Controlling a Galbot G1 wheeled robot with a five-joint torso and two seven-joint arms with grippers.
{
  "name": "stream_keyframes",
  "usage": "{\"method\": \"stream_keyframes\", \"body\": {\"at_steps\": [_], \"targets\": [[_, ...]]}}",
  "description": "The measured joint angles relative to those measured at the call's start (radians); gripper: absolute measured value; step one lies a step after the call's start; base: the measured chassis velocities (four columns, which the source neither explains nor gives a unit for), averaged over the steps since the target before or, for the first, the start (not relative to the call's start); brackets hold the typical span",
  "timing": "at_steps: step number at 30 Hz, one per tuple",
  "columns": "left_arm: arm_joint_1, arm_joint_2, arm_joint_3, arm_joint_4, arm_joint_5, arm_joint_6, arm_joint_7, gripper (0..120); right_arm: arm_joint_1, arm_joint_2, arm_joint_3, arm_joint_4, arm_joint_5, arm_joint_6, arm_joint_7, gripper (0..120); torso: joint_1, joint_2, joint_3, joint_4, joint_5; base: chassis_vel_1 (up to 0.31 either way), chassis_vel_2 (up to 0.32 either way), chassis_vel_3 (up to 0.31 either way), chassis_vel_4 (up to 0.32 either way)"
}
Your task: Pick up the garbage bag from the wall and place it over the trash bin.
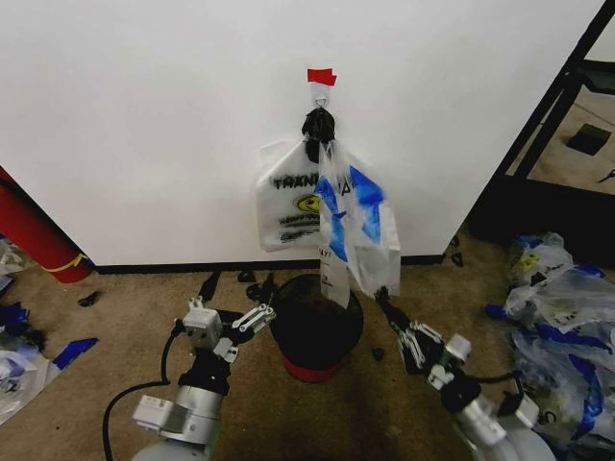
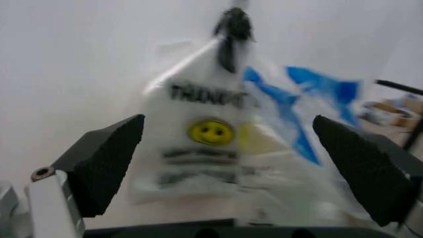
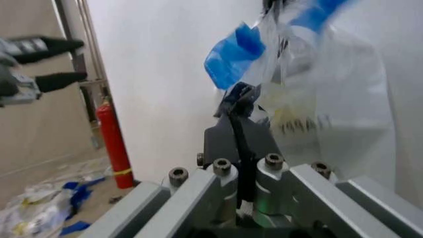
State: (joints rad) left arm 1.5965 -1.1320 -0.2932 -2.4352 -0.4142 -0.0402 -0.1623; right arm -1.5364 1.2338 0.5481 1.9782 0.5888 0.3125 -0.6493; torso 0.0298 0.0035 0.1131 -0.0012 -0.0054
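The garbage bag point(image 1: 357, 223), thin whitish plastic with a yellow smiley, black print and blue tape patches, hangs from a hook under a red tape strip on the wall point(image 1: 144, 125). The trash bin point(image 1: 315, 331), black mesh with a red base, stands on the carpet right below it. My left gripper point(image 1: 235, 300) is open beside the bin's left rim; in its wrist view the open gripper point(image 2: 231, 168) frames the bag point(image 2: 211, 134). My right gripper point(image 1: 382, 298) is shut, with its tips at the bag's lower right corner. I cannot tell whether plastic is pinched at the gripper point(image 3: 241, 94).
A red fire extinguisher point(image 1: 34, 235) leans at the left wall. A heap of blue-taped clear bags point(image 1: 562, 336) lies at the right, beside a black shelf frame point(image 1: 548, 125). Small black scraps and more plastic point(image 1: 24, 370) litter the carpet at the left.
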Motion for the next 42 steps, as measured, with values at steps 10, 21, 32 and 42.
{"method": "stream_keyframes", "body": {"at_steps": [10,21,32,42], "targets": [[-0.338,0.270,0.113,-0.013,-0.271,0.206,-0.114,99,0.067,0.008,-0.056,-0.029,-0.102,-0.012,0.081,0,0.000,0.000,0.000,-0.0001,0.0001,0.000,0.000,0.000,0.000],[-0.846,0.307,0.427,0.139,-0.381,0.427,-0.256,96,0.067,0.035,-0.049,-0.043,-0.157,-0.008,0.108,0,0.000,0.000,0.000,-0.0003,0.0000,0.000,0.000,0.000,0.000],[-1.068,0.174,0.598,0.271,-0.539,0.602,-0.442,90,0.058,0.044,-0.025,-0.048,-0.160,-0.004,0.110,0,0.000,0.000,0.000,0.0000,0.0005,0.000,0.000,0.000,0.000],[-1.078,0.163,0.621,0.310,-0.498,0.581,-0.471,52,0.059,0.044,-0.024,-0.052,-0.155,-0.003,0.108,0,0.000,0.000,0.000,0.0000,0.0003,0.000,0.000,0.000,0.000]]}}
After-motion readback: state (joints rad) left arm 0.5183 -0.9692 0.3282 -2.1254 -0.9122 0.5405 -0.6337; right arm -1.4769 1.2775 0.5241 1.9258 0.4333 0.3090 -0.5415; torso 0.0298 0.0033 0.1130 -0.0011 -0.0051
